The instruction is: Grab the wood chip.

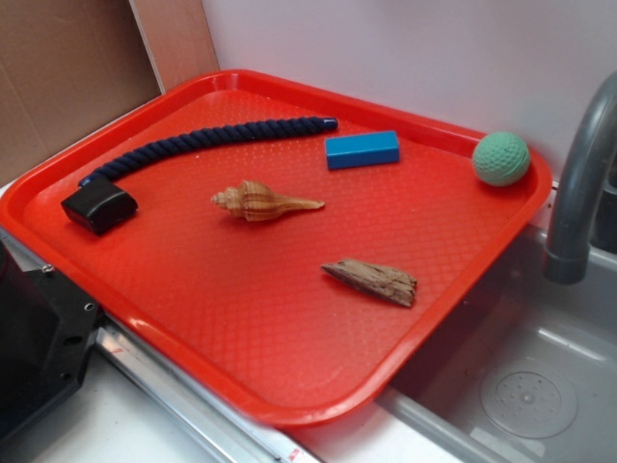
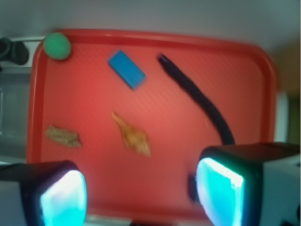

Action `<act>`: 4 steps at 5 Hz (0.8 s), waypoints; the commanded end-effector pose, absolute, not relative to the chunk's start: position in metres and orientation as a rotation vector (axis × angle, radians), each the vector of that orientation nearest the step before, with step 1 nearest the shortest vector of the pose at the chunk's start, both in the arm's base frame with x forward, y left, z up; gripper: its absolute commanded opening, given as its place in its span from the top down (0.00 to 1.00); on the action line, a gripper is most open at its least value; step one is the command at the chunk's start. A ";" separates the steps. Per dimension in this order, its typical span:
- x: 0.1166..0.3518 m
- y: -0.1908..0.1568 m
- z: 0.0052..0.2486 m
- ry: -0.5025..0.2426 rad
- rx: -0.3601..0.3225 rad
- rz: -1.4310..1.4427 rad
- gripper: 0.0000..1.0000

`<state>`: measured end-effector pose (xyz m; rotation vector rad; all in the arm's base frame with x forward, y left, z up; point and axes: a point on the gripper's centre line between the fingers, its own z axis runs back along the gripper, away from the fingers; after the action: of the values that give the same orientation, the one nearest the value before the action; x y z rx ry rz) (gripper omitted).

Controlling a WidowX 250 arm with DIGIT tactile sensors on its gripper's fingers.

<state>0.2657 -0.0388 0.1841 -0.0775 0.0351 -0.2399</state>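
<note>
The wood chip [image 1: 374,281] is a flat grey-brown wedge lying on the red tray [image 1: 231,338] near its right front edge. In the wrist view it [image 2: 62,136] lies far left, well ahead of my left finger. My gripper [image 2: 141,197] hovers high above the tray's near edge, jaws wide apart and empty, cyan pads [image 2: 63,197] showing on both sides. The gripper itself does not show in the exterior view. The tan striped seashell [image 1: 262,202] lies mid-tray, and in the wrist view it [image 2: 133,135] sits ahead between my fingers.
A blue block [image 1: 362,149], a green ball [image 1: 500,158] and a dark rope [image 1: 212,143] with a black end piece [image 1: 98,205] lie on the tray. A grey sink [image 1: 521,386] and faucet [image 1: 578,193] stand to the right. A wall is behind.
</note>
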 end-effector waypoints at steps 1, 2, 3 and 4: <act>0.223 -0.143 0.161 0.057 -0.060 -0.660 0.00; 0.191 -0.171 0.164 0.046 -0.063 -0.759 0.00; 0.182 -0.172 0.163 0.050 -0.048 -0.759 0.00; 0.182 -0.172 0.163 0.050 -0.048 -0.759 0.00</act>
<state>0.1933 -0.1652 0.1508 -0.0289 0.1150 -0.7541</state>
